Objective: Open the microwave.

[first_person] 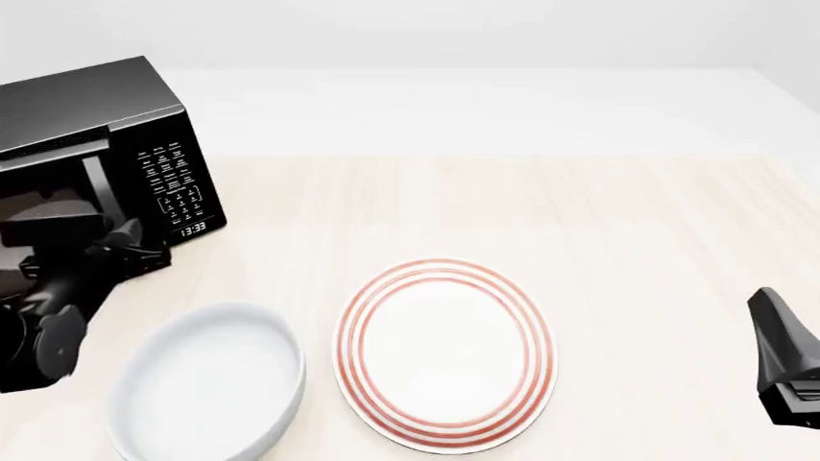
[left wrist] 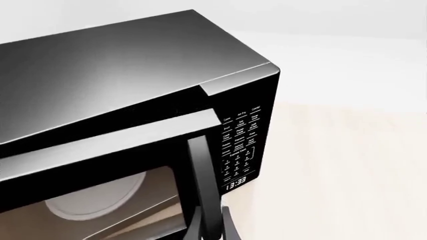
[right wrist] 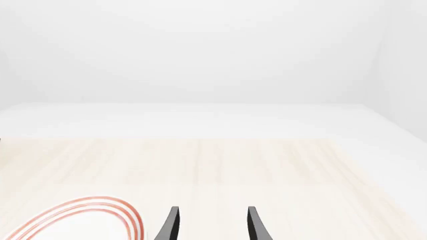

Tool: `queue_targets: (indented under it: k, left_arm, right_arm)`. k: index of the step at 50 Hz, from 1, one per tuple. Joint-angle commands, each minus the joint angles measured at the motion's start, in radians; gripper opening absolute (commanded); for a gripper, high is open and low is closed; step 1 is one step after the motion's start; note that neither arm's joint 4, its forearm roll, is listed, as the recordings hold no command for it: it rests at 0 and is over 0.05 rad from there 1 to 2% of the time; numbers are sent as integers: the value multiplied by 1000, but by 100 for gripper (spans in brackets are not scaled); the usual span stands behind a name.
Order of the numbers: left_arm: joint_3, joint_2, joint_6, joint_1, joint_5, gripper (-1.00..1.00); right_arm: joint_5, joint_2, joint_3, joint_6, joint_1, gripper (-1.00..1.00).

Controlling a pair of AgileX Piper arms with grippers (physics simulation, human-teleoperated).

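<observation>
The microwave (left wrist: 133,125) fills the left wrist view, close ahead of the left gripper (left wrist: 212,225). Its door stands slightly ajar, the upper edge swung out from the black body, and the round turntable (left wrist: 93,200) shows pale through the dark glass. The vertical door handle (left wrist: 200,180) runs down between the gripper's dark fingers (left wrist: 227,225), which sit close either side of it; whether they actually press on it cannot be told here. The keypad panel (left wrist: 243,145) and the small clock (left wrist: 235,184) lie just beyond the handle.

In the front view the microwave (first_person: 109,144) sits at the far left of the table (first_person: 513,202), right in front of the left gripper (first_person: 122,252), whose tips reach the door by the handle. A white bowl (first_person: 211,379) lies near that arm, and a red-ringed plate (first_person: 446,351) just beside the bowl, between the two grippers. The right gripper (first_person: 788,360) hangs at the right edge, well apart from the microwave.

The right wrist view shows the right gripper (right wrist: 210,225) with its fingers parted and nothing between them, bare table (right wrist: 233,165) ahead and the plate's rim (right wrist: 100,212) just off to one side.
</observation>
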Motion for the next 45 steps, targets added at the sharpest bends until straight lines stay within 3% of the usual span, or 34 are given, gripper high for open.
queue_targets:
  k: [1, 45]
  left_arm:
    - [18, -67, -2, -29, -29, -100]
    - [153, -197, -1, -63, -56, -100]
  right_arm:
    - [0, 0, 0, 0, 0, 100]
    - [0, 0, 0, 0, 0, 100]
